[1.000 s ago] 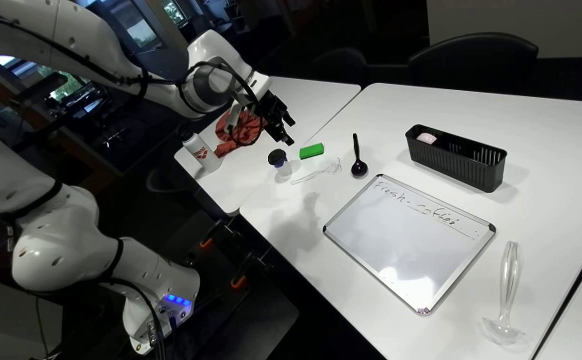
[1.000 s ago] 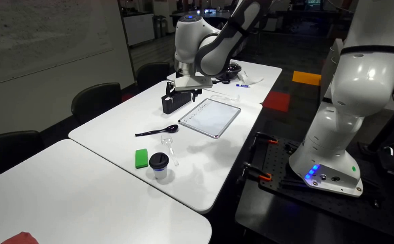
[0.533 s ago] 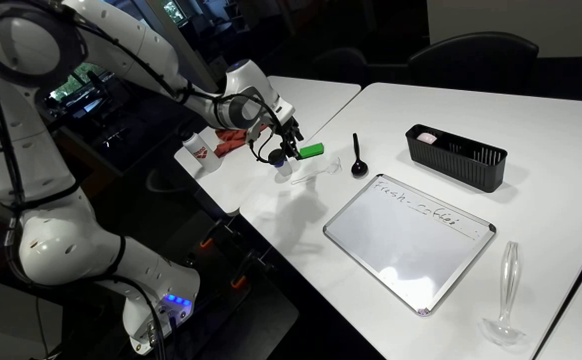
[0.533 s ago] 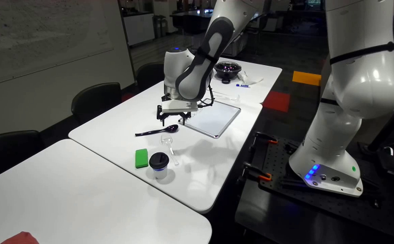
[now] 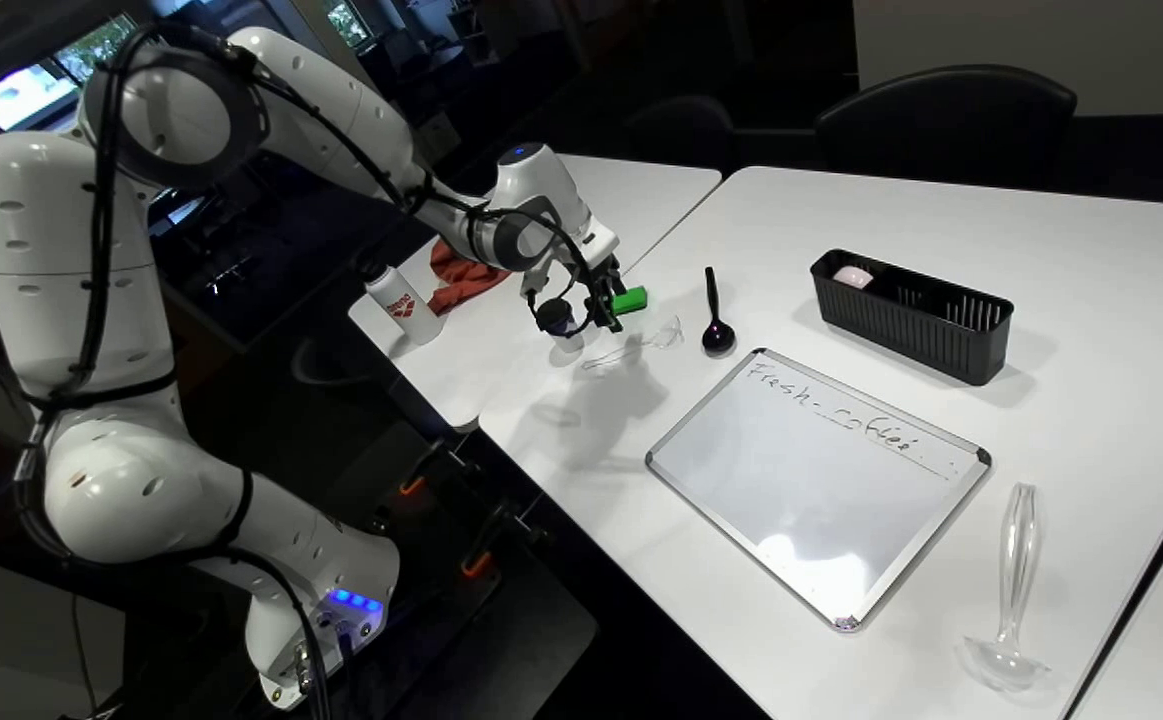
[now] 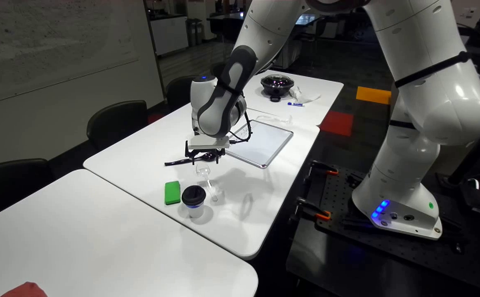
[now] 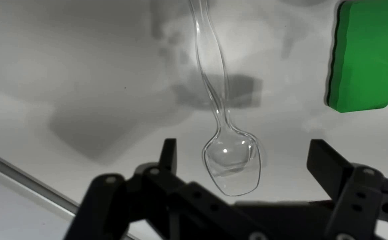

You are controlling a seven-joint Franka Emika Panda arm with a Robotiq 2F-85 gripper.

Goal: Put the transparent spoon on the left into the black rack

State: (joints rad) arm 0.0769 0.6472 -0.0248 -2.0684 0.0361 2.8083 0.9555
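Our gripper hangs wide and empty over the transparent spoon on the desk; the wrist view frames its bowl between the fingertips, handle pointing ahead across their closing line, so we'd probably need little turning.

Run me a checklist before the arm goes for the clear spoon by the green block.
1. Fingers open: ok, they stand well apart.
2. Clear spoon loose: ok, nothing grips it.
3. Handle between the fingers: not ok, the bowl shows there in the wrist view.
4. Green block apart from the spoon: ok, a gap shows.
5. Black rack upright, opening up: ok; a pink object sits in one end.
6. Height of the fingers above the spoon: cannot tell how much.
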